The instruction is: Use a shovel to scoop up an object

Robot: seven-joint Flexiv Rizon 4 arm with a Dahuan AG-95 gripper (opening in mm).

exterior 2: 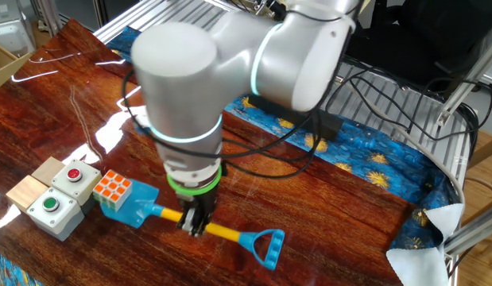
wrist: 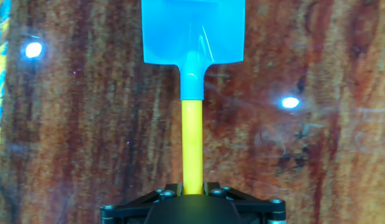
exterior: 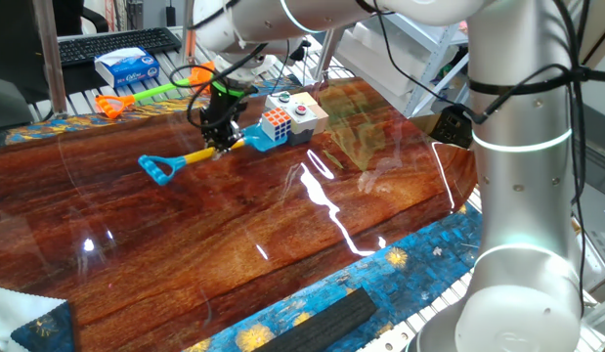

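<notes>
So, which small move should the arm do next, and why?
Probably carry the shovel away from the button boxes, keeping the blade level, to keep the Rubik's cube on it. The gripper already seems shut on the yellow shaft, and the cube rests on the blade.

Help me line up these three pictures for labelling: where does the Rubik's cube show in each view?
One fixed view: the Rubik's cube sits upper centre, at the light-blue blade of the shovel.
The other fixed view: the cube is lower left, on the blade's far edge beside the button boxes.
Hand view: not in it; only the blade and yellow shaft show.
Shared landmark: the shovel, held by the gripper.
</notes>
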